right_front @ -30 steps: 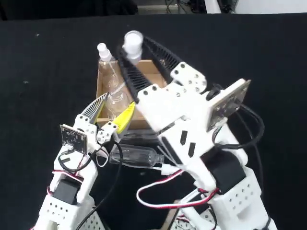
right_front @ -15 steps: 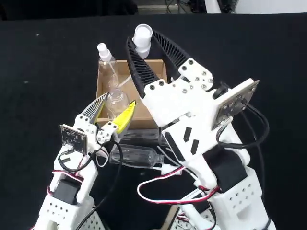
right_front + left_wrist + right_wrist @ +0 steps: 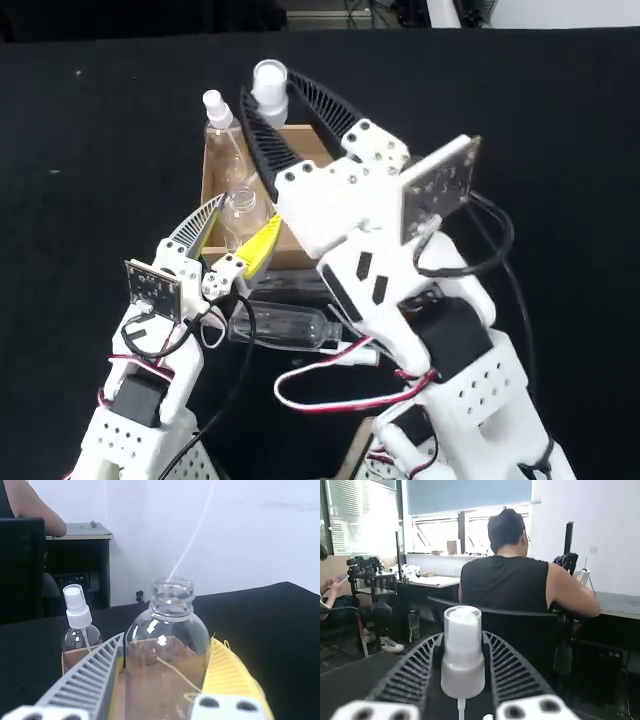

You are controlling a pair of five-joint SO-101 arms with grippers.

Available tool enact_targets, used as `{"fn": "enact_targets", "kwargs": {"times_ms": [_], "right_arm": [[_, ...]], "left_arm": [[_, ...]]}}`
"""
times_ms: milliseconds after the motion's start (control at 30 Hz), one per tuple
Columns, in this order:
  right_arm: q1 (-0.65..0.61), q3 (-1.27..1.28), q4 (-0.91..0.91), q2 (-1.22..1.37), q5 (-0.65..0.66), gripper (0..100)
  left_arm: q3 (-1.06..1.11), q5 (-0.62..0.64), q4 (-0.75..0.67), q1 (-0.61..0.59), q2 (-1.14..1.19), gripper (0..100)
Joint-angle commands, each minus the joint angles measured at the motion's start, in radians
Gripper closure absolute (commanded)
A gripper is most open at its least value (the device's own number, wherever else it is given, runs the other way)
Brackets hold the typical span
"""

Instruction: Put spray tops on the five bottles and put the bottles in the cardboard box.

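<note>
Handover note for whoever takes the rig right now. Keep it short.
Left hand: shut on an open bottle, upright at the cardboard box.
Right hand: shut on a spray top, above the box's far edge.
Done: one capped bottle stands in the box.
Left: cap the gripped bottle and box it, then the uncapped bottle lying on the table, then the rest.

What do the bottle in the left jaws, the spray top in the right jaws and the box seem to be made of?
The bottle looks like clear, glossy plastic, though glass cannot be ruled out: the brown box shows through it and bright highlights sit on its shoulder. The spray top looks like smooth white plastic with a soft sheen. The cardboard box is plain brown cardboard with a dull surface.
</note>
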Motion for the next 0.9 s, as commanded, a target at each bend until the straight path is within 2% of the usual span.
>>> {"fn": "enact_targets", "kwargs": {"times_ms": [0,867], "right_arm": [[-0.011,-0.013,-0.023,-0.001,0.006,98.7],[-0.012,-0.012,0.028,-0.125,0.005,98.7]], "left_arm": [[0.024,-0.011,-0.020,0.005,-0.017,97],[0.024,-0.011,-0.020,0.005,-0.017,97]]}}
